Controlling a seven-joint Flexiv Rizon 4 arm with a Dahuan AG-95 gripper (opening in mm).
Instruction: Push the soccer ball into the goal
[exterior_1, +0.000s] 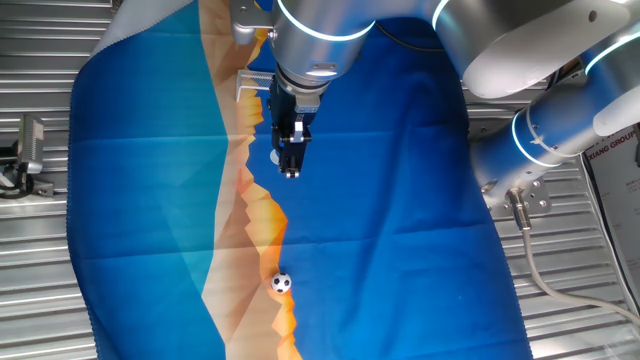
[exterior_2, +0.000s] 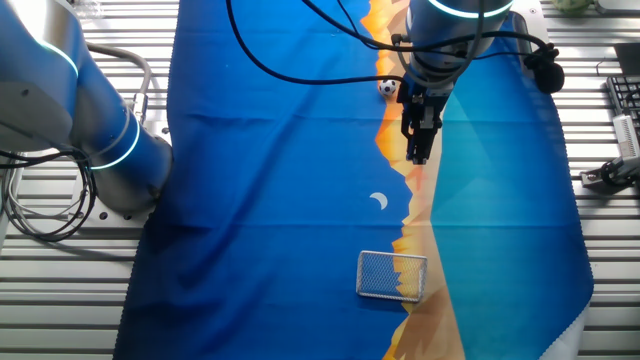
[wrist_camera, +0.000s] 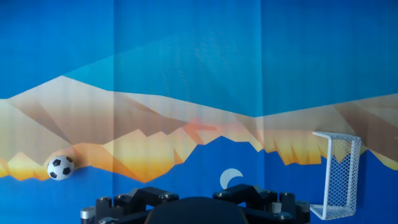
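Note:
The soccer ball is a tiny black-and-white sphere lying on the orange mountain band of the blue printed cloth. It also shows in the other fixed view and at the left in the hand view. The goal, a pale mesh frame, stands further along the same band; in the hand view it is at the right. My gripper hangs above the cloth between ball and goal, touching neither. It also shows in the other fixed view. Its fingers look closed together and hold nothing.
A flat white printed crescent lies on the cloth between gripper and goal. The cloth covers a slatted metal table. The arm's base stands beside the cloth. Cables hang over the far end.

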